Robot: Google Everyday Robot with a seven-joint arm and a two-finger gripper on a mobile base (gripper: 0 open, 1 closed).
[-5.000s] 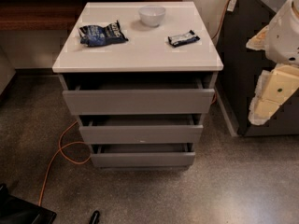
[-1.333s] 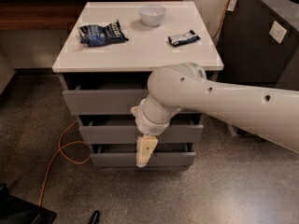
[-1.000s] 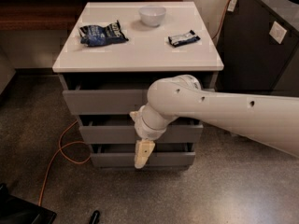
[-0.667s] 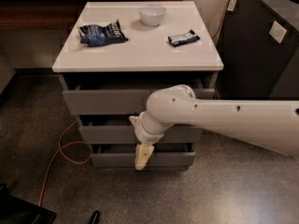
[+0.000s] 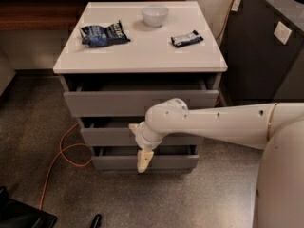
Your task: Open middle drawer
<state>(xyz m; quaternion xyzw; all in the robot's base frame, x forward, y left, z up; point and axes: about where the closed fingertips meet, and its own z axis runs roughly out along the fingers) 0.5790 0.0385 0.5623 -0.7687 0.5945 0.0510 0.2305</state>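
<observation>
The grey cabinet has three handleless drawer fronts. The middle drawer is the medium front between the tall top drawer and the narrow bottom drawer. My white arm reaches in from the right across the middle front and hides its centre. My gripper hangs pointing down in front of the middle drawer's lower edge and the bottom drawer. All three drawers stand slightly ajar, with dark gaps above them.
The white cabinet top carries a white bowl, a blue snack bag and a dark snack bar. An orange cable loops on the floor at left. A dark cabinet stands at right. A black object lies at bottom left.
My arm swung in from the right across the drawer fronts and has since lowered, with the gripper staying near the middle drawer's lower edge. The drawers have not moved.
</observation>
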